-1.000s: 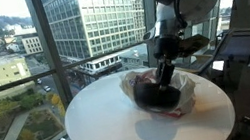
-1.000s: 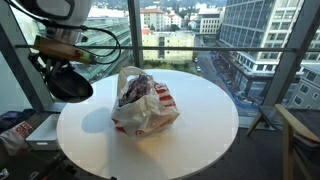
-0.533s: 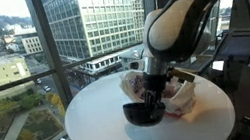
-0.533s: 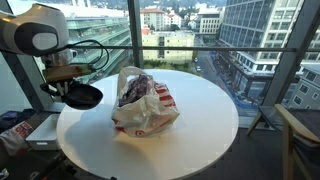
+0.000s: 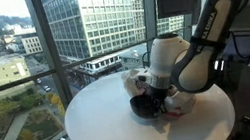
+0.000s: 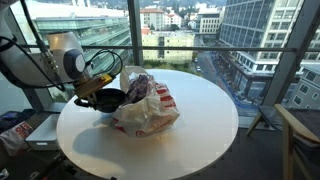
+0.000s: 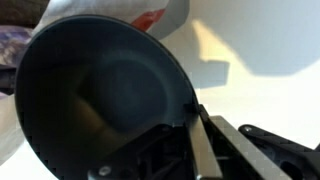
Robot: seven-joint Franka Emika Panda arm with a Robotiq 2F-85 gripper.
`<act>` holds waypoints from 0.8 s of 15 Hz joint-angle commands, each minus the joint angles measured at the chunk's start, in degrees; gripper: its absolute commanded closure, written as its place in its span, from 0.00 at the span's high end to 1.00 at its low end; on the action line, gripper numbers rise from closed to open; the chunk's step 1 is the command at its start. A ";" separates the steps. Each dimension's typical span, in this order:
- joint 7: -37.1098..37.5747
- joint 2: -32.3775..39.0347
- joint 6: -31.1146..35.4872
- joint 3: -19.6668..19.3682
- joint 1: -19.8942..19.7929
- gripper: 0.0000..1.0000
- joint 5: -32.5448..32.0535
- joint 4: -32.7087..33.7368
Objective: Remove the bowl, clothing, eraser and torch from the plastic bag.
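Note:
My gripper (image 7: 193, 122) is shut on the rim of a dark bowl (image 7: 100, 105) that fills most of the wrist view. In both exterior views the bowl (image 5: 148, 105) (image 6: 107, 99) is low over the round white table (image 5: 103, 124) (image 6: 190, 130), right beside the white and red plastic bag (image 5: 178, 97) (image 6: 148, 108). Purple clothing (image 6: 138, 87) shows in the bag's open mouth. The eraser and the torch are hidden. The arm (image 5: 190, 65) (image 6: 60, 62) bends low over the table.
Tall glass windows (image 5: 20, 46) (image 6: 180, 30) stand right behind the table. A chair (image 6: 300, 135) stands at one side. Clutter lies on the floor (image 6: 12, 128) by the table.
The arm has lowered and carried the bowl down to just above the table, close against the bag's side. The bag has not moved.

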 commanded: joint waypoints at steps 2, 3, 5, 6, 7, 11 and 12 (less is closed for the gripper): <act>7.44 -1.30 -3.99 6.60 -3.34 0.33 -0.38 -0.52; 2.84 -2.87 -6.18 8.18 -1.81 0.34 7.47 -1.73; -1.52 -6.92 -11.73 18.71 -7.44 0.48 17.75 -2.56; -3.83 -9.42 -14.56 21.10 -8.25 0.56 22.84 -2.12; -2.46 -12.35 -17.06 23.58 -10.66 0.63 23.05 -1.80; -3.29 -20.73 -19.24 18.19 -10.34 0.93 28.30 1.13; -3.82 -22.71 -20.85 15.98 -9.99 0.99 31.06 2.12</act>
